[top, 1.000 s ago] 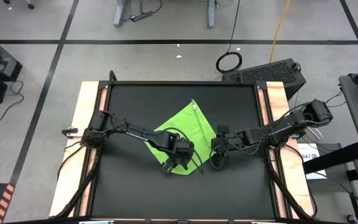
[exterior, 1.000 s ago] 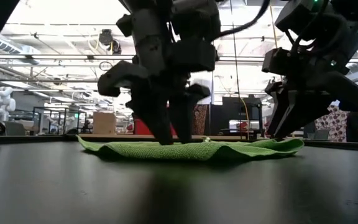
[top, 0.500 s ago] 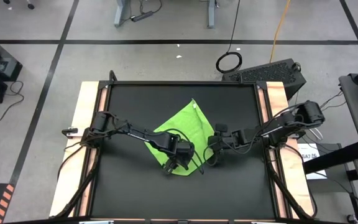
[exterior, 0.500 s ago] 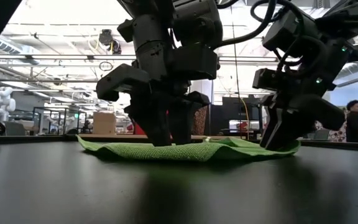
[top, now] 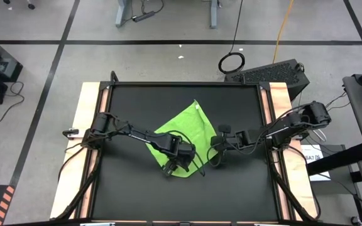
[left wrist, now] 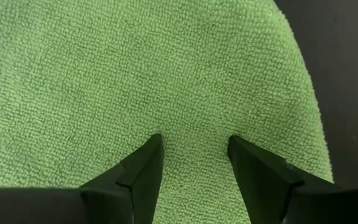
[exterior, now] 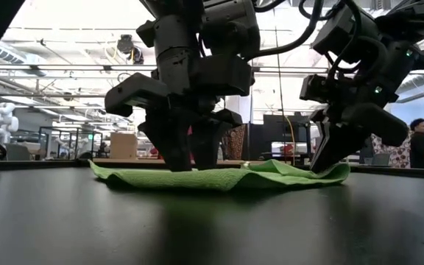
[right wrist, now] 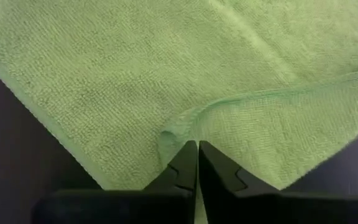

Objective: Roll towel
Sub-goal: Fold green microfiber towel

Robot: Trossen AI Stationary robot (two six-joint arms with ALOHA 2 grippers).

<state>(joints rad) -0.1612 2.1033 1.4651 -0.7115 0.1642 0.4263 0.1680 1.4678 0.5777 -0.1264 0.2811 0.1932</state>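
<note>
Right gripper (right wrist: 197, 163) has its two dark fingers pinched together on a raised fold at the edge of the small lime-green terry-cloth towel (top: 184, 135), lifting a little ridge of fabric in the right wrist view. Left gripper (left wrist: 193, 163) presses tips-down into the towel's near corner w/ fingers parted and nothing between them but flat pile (it looks more like a pin than a grasp).

Towel lies near the middle of the black matte tabletop (top: 231, 194), rotated so it reads as a diamond from above, mostly flat, one side humped up by the right arm in the low view.

Handling, as a judgement: light, limp, no stiffness at all, so it will follow whatever edge gets pulled and sag elsewhere. Looped pile should give decent grip and some drag vs. the table. Best hold is a hem or corner, pinching the doubled fold, w/ the other arm anchoring the cloth so it rolls rather than slides.

Small white label at the towel's far corner, but no brand or legible writing visible on towel or table.
</note>
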